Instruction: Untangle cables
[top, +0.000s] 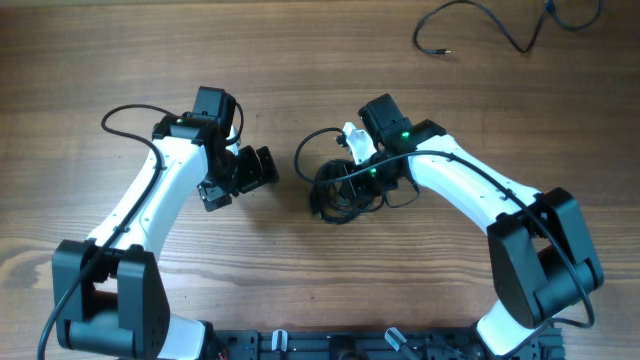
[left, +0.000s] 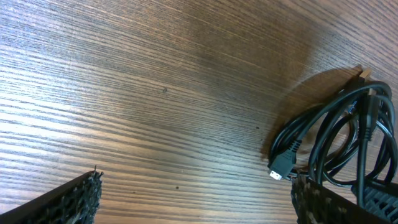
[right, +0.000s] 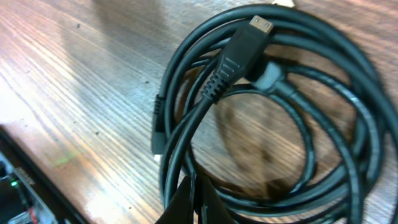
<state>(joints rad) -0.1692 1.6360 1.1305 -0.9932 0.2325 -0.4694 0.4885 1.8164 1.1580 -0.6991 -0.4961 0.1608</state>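
Surface: wood-grain table (top: 300, 70) | centre: coiled cables (top: 340, 190) | upper right: loose cable (top: 480, 25) | left gripper (left: 196, 193): fingers spread wide | right gripper (right: 194, 199): fingers pressed together at coil

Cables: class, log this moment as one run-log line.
left fingers: open, off cables | right fingers: shut at cables, grip unclear | cables: coiled, tangled
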